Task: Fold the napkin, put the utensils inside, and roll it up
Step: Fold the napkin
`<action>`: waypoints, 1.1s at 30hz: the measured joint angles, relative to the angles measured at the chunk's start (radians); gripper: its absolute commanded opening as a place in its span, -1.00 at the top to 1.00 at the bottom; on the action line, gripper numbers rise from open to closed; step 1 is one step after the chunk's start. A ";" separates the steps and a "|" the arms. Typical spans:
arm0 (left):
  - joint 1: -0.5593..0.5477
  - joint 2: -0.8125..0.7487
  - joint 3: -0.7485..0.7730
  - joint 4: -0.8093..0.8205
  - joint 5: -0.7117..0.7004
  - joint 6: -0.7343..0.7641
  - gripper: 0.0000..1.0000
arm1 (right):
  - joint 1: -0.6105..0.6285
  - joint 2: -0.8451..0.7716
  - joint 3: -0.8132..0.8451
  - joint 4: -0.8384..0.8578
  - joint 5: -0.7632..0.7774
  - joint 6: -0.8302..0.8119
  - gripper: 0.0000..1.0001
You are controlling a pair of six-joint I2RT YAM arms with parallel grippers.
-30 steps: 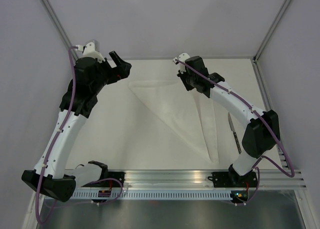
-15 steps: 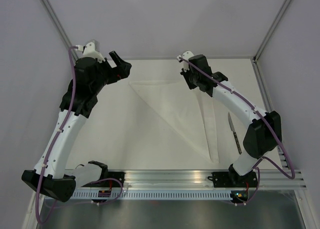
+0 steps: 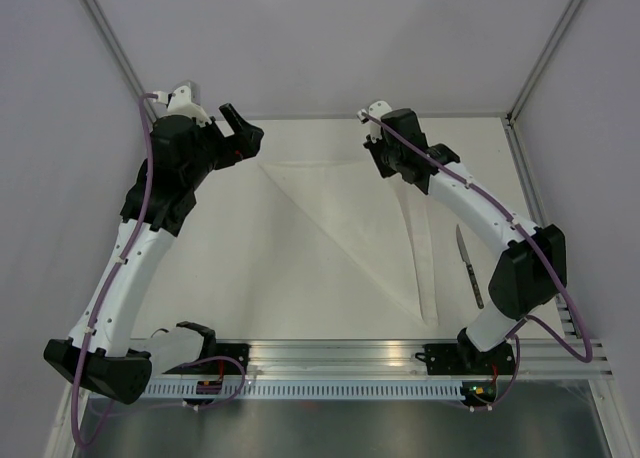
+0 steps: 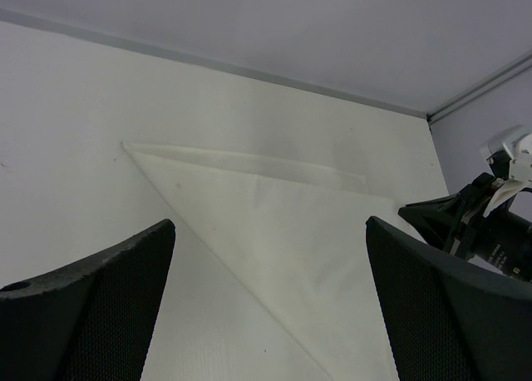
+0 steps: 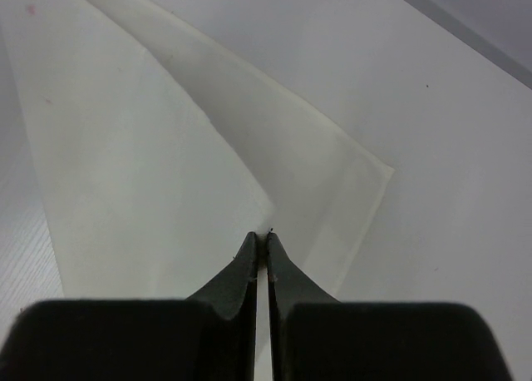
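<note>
Wide pale counter, and on it the napkin is already a triangle: long top edge running 9 to 3 at the far side, its point reaching down toward 5 o'clock near the front rail. The left arm is arched up at 10 o'clock, parked just off the napkin's far-left corner. The right arm stretches out over the far-right corner. Here's what matters: the knife lies on bare counter just beside the napkin's right edge, not on the cloth, long axis close to 12-to-6, blade tip at the 12 end, dark handle at the 6 end. From the right pincer it sits back at about 5 o'clock, right under that arm's own forearm, so the right arm is clearly the nearer one and I'd say it has to draw back and turn to line its fingers across the handle. That pincer is closed tight, tips together, well above the napkin's doubled corner; whether a bit of cloth is nipped between them I cannot tell. The left pincer is spread as wide as it goes, holding nothing, looking across the napkin's far-left corner.
</note>
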 measured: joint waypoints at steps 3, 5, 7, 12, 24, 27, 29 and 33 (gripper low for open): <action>0.000 0.000 0.000 0.000 0.000 0.000 -0.99 | -0.001 0.000 -0.014 0.004 0.000 0.000 0.99; 0.000 0.000 0.000 0.000 0.000 0.000 -0.99 | -0.002 0.000 -0.026 0.005 0.000 0.000 0.99; 0.000 0.000 0.000 0.000 0.000 0.000 -0.99 | -0.005 0.000 -0.034 0.007 0.000 0.000 0.99; 0.000 0.000 0.000 0.000 0.000 0.000 -0.99 | -0.022 0.002 -0.039 0.013 0.000 0.000 0.99; 0.000 0.012 -0.008 0.003 0.000 0.000 -0.99 | -0.047 0.030 -0.032 0.014 0.003 -0.003 0.99; 0.000 0.014 -0.014 0.006 0.000 0.000 -0.99 | -0.048 0.036 -0.022 0.010 0.003 -0.006 0.99; 0.000 0.014 -0.016 0.006 0.000 0.000 -0.99 | -0.050 0.041 -0.012 0.009 0.004 -0.008 0.99; 0.000 0.014 -0.017 0.008 0.000 0.000 -0.99 | -0.055 0.048 0.006 0.009 0.011 -0.009 0.99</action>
